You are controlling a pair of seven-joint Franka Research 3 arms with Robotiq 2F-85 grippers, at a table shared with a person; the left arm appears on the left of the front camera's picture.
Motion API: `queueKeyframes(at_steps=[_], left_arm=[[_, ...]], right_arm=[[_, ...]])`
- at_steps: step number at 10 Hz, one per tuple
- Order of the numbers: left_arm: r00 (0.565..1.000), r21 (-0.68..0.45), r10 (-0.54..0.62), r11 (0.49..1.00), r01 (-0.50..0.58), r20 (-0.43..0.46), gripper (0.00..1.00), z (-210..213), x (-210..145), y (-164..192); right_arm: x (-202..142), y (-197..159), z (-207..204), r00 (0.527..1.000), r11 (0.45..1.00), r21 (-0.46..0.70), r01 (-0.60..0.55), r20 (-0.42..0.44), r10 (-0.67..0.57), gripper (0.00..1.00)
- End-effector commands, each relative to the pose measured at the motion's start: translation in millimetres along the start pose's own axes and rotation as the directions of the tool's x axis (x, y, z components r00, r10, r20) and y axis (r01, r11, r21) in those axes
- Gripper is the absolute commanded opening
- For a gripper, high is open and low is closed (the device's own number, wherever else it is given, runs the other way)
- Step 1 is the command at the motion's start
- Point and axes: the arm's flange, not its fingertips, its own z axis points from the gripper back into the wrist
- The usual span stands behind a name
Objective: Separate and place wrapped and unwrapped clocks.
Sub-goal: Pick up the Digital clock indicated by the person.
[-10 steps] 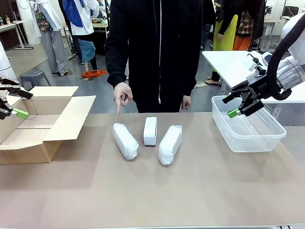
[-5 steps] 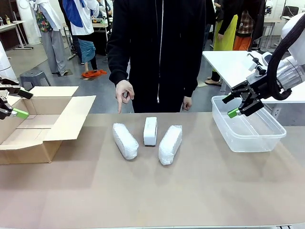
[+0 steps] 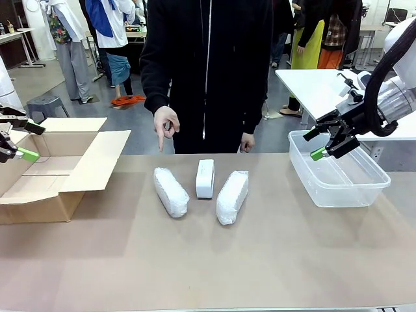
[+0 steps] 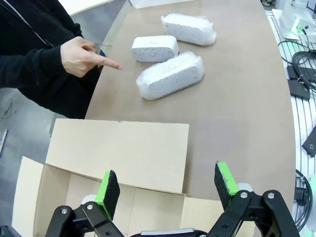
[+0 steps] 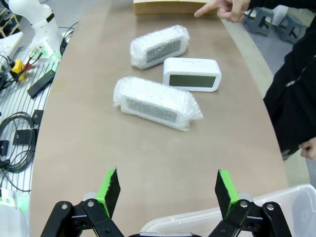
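Note:
Three clocks lie in a row at the table's far middle. Two are wrapped in bubble wrap: the left one (image 3: 171, 192) (image 4: 170, 75) (image 5: 159, 45) and the right one (image 3: 232, 196) (image 4: 188, 28) (image 5: 157, 102). Between them stands the bare white unwrapped clock (image 3: 205, 178) (image 4: 154, 48) (image 5: 191, 74), its dark face showing in the right wrist view. My left gripper (image 3: 14, 136) (image 4: 168, 187) hangs open over the cardboard box (image 3: 52, 169) (image 4: 118, 158). Over the clear plastic bin (image 3: 338, 175) (image 5: 217, 219), my right gripper (image 3: 325, 140) (image 5: 168, 190) is open too. Both hold nothing.
A person in black stands at the far edge, one hand (image 3: 166, 123) (image 4: 81, 54) (image 5: 222, 7) pointing down near the left wrapped clock, the other hand (image 3: 247, 141) hanging at the side. A white side table (image 3: 312, 84) stands behind the bin.
The person has shifted slightly to the left, the pointing hand staying above the table's far edge. Both arms and the clocks have not moved.

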Motion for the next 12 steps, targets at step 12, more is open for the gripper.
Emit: queueKeyframes(at_steps=[12], left_arm=[[0.915,0.118,0.274,0.961,-0.250,-0.296,1.00,-68.5,89.4,-16.5]], right_arm=[[-1.2,-1.5,-2.1,1.000,1.000,-0.003,-0.001,0.029,0.001,1.00]])
